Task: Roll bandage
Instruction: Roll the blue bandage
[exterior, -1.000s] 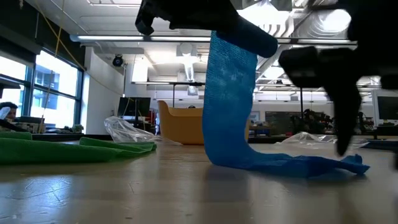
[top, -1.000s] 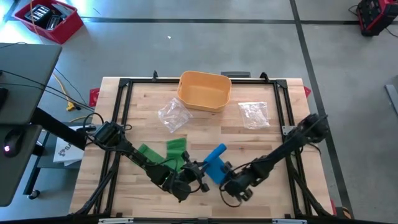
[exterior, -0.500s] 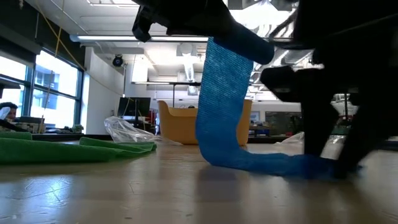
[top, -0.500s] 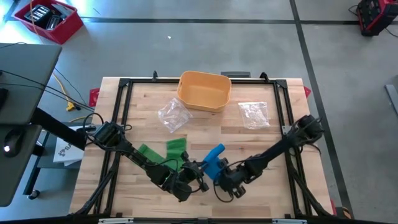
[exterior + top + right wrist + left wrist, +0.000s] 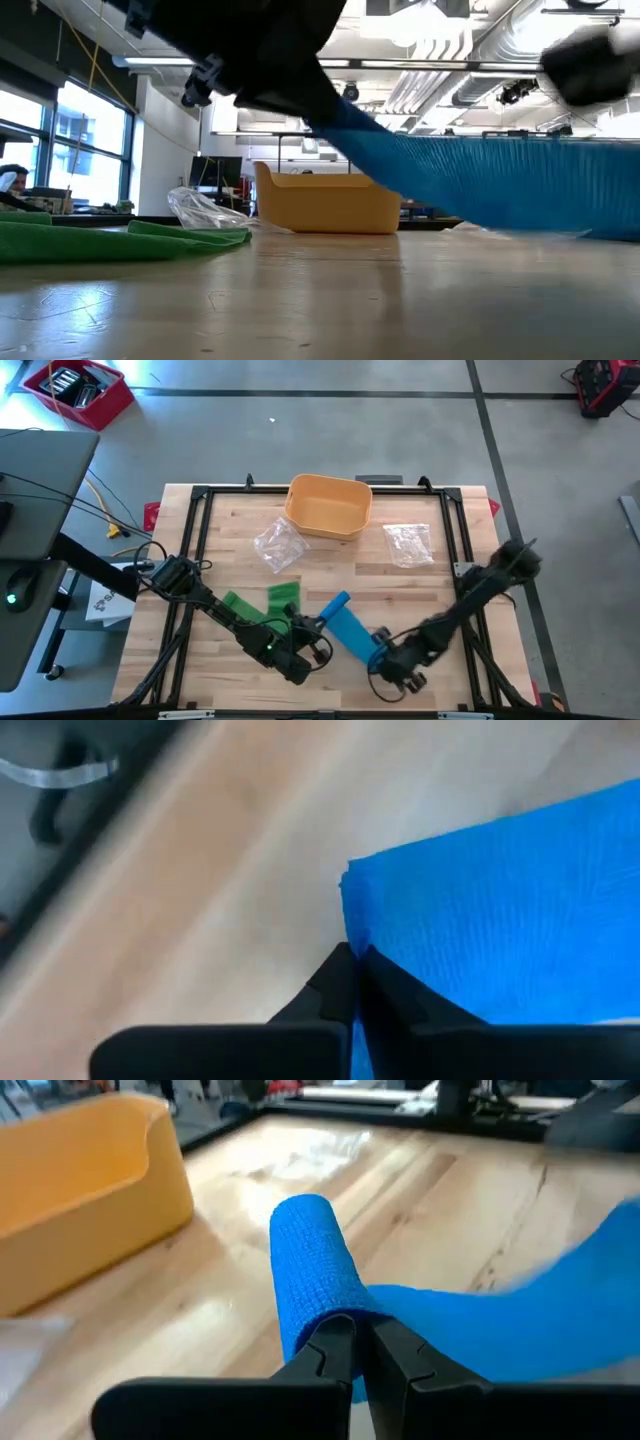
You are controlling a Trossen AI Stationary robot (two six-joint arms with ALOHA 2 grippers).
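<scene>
Blue woven fabric is what you are working with: the bandage (image 5: 347,628) is hanging stretched between the two arms above the front of the desk (image 5: 440,530), one end rolled and the other loose. The left pincer (image 5: 358,1342) is pinching the rolled end tight between closed fingers, and the right pincer (image 5: 352,968) is clamped on the loose edge (both grips are sitting right at the fabric's margin).

Judging by how it is draping, the bandage is looking light, soft and a little stretchy, with a crepe surface that should be gripping itself rather than sliding. It is likely going limp the moment you slacken it, so you are better off keeping mild tension and holding it by the roll's end and the free edge, as you are doing now.

Around you, a green cloth (image 5: 262,605) is lying just beside the left arm, probably the likeliest thing to snag. A yellow bin (image 5: 329,506) is sitting at the back of the desk, with two clear plastic bags (image 5: 278,543) in front of it to either side, all well apart from the bandage and not blocking it.
</scene>
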